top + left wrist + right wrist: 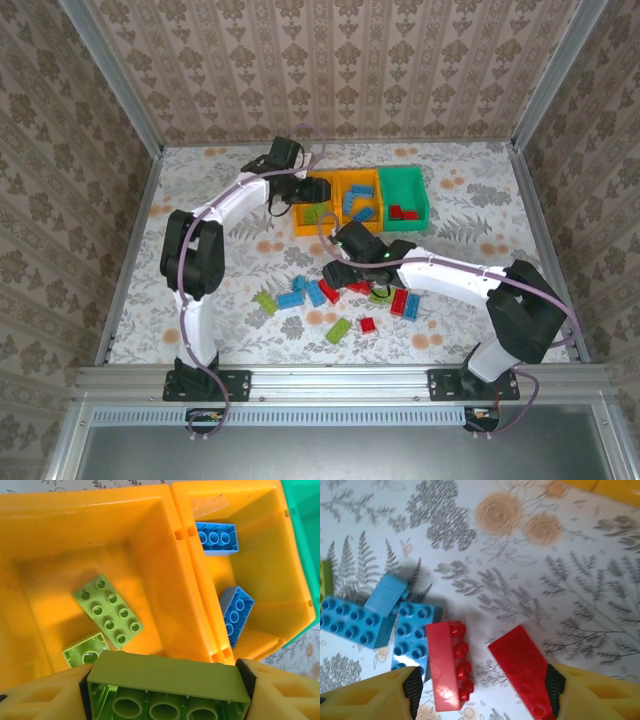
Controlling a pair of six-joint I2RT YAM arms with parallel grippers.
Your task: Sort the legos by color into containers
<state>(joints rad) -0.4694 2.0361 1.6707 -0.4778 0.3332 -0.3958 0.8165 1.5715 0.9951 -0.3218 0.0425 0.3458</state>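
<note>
My left gripper [168, 692] is opening around a lime green lego [167, 676] and hangs over the left orange-yellow container [75, 515], where two more green legos [108, 611] lie. The middle orange-yellow container [250, 500] holds blue legos [216, 538]. The green container [400, 172] holds red legos [403, 212]. My right gripper [482, 692] is open low over the table, with two red legos [447, 665] [525, 670] lying between its fingers. Blue legos [412, 635] lie just left of them.
Loose legos are scattered on the patterned table in front of the containers: a green one [265, 302], blue ones [292, 298], a green one [338, 330] and a small red one [367, 324]. Metal rails and patterned walls enclose the table.
</note>
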